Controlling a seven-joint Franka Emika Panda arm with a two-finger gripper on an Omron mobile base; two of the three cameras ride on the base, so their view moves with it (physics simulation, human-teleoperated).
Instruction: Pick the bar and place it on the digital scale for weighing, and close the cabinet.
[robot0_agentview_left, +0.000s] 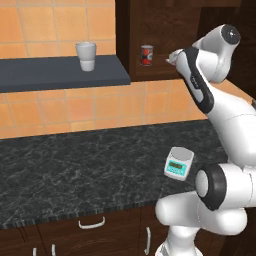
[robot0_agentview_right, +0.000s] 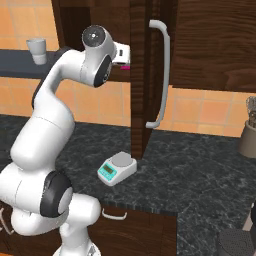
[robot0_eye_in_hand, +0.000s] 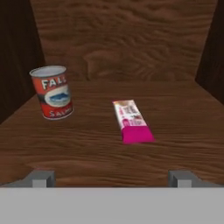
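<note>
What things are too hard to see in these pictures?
- The can's label: the hand view shows "FAL", the rest curves out of sight.
- The bar's wrapper print: blurred.
- The digital scale's display: too small to read.
- The dark holder: cut off by the right base view's edge.

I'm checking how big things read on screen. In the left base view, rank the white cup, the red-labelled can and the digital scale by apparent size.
Largest to smallest as they look:
1. digital scale, though it sits nearer the camera, so this may overstate it
2. white cup, close behind the scale in apparent size
3. red-labelled can, clearly smallest, back in the cabinet
</note>
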